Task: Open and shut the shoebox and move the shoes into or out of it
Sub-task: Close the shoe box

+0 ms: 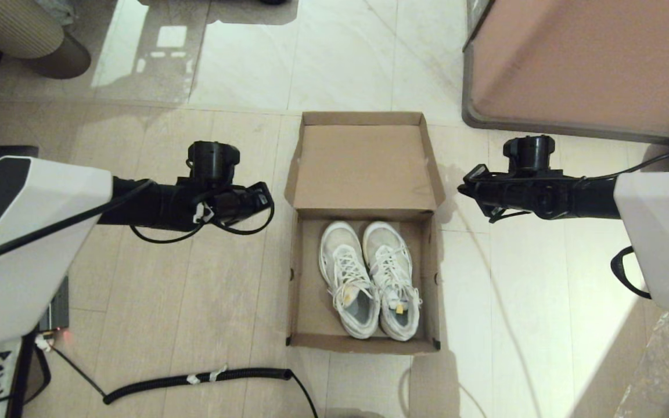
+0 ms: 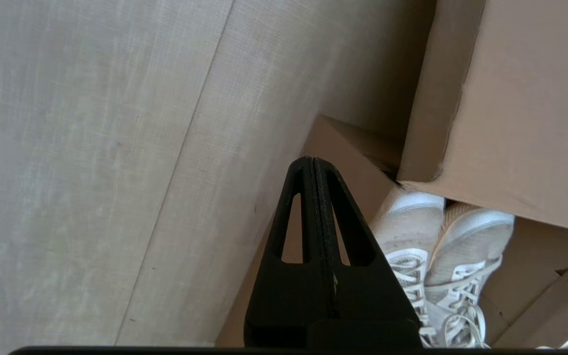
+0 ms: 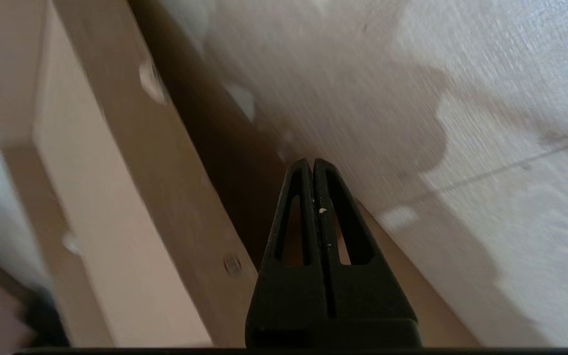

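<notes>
The shoebox (image 1: 363,232) sits on the tiled floor (image 1: 224,278) directly ahead of me, its hinged lid (image 1: 364,165) thrown back and lying open at the far side. Inside the tray lie the shoes (image 1: 369,278), a pair of white lace-up sneakers side by side, toes toward the lid and heels toward the near wall, roughly centred with bare cardboard on either side.

My left gripper (image 2: 313,165) hangs above the floor just off the box's left wall, level with the lid hinge, its two fingers pressed flat together and holding nothing. My right gripper (image 3: 312,165) hangs off the box's right wall at the same level, likewise clenched on nothing. Neither touches the cardboard.

A pinkish-brown cabinet (image 1: 590,64) stands at the far right, and a black corrugated cable (image 1: 195,380) lies across the near tiles to the left.
</notes>
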